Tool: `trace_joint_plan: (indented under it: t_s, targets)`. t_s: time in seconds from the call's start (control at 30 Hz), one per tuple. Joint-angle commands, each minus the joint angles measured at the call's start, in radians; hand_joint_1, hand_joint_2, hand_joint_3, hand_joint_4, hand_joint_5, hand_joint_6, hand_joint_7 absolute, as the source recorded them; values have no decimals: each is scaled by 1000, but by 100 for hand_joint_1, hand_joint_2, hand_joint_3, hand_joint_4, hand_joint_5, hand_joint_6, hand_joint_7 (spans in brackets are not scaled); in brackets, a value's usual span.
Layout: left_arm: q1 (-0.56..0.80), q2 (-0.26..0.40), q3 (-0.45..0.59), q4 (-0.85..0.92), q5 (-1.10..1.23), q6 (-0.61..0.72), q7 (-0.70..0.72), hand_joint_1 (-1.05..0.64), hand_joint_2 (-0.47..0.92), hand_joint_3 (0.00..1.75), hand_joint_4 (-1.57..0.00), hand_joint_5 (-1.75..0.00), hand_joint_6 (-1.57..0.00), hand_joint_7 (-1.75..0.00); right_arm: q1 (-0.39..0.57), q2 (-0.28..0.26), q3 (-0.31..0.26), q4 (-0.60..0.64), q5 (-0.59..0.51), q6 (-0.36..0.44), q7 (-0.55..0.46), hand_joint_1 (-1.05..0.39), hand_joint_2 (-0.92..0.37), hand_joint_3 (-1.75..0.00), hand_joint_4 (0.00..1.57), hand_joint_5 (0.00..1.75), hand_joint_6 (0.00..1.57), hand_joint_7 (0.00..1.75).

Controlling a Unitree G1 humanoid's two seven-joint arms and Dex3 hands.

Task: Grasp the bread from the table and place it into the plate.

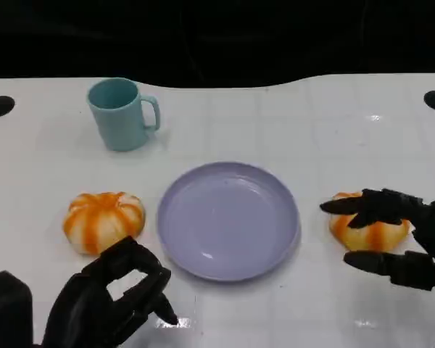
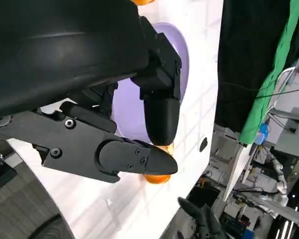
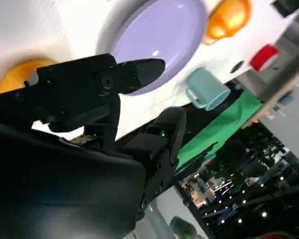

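Two orange-and-white striped bread buns lie on the white table, one on each side of a lilac plate. The left bun sits just beyond my left hand, which holds nothing and hovers with bent fingers near the table's front edge. My right hand is at the right bun, one finger reaching over its top and another in front of it, without a firm grip showing. In the right wrist view the bun peeks out beside the fingers, with the plate beyond.
A teal mug stands at the back left, handle to the right; it also appears in the right wrist view as the mug. The table's far edge meets a dark background. Bare table lies behind the plate.
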Motion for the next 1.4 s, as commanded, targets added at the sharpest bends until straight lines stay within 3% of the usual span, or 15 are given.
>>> trace_joint_plan:
  t_s: [0.03, 0.23, 0.37, 0.57, 0.87, 1.23, 1.4]
  targets:
    - [-5, 8, 3, 1, 4, -5, 2, -54, 92, 18, -69, -175, -51, -168, -18, -47, -14, -10, -50, -13, -30, -35, -86, 0, 16, 74, 54, 8]
    - [-7, 7, 3, 3, 4, -4, 4, -54, 92, 18, -69, -175, -51, -168, -22, -98, -12, -50, -148, 23, -35, -31, -81, 0, 1, 53, 41, 1]
    - [-9, 8, 3, 4, 7, -4, 6, -54, 92, 18, -69, -175, -51, -168, -26, -140, 0, -76, -238, 53, -36, -29, -78, 0, 0, 29, 29, 1]
    - [-13, 5, 3, 7, 7, -2, 9, -54, 92, 19, -69, -175, -51, -168, -41, -177, 37, -83, -378, 93, -49, -21, -74, 0, 0, 14, 23, 0]
    - [-18, 4, 2, 15, 13, -11, 7, -54, 92, 19, -69, -175, -51, -168, -99, -203, 103, -13, -487, 110, -96, -28, -75, 0, 3, 21, 26, 2]
    - [-15, -2, 0, 5, 16, 3, 16, -54, 92, 19, -70, -175, -52, -168, -261, -199, 244, 248, -621, 137, -223, -35, -77, -1, 8, 33, 33, 1]
    - [-14, -5, 3, 3, 8, 7, 15, -54, 91, 18, -69, -175, -51, -168, -327, -202, 307, 347, -649, 156, -230, -38, -78, -1, 12, 31, 34, 1]
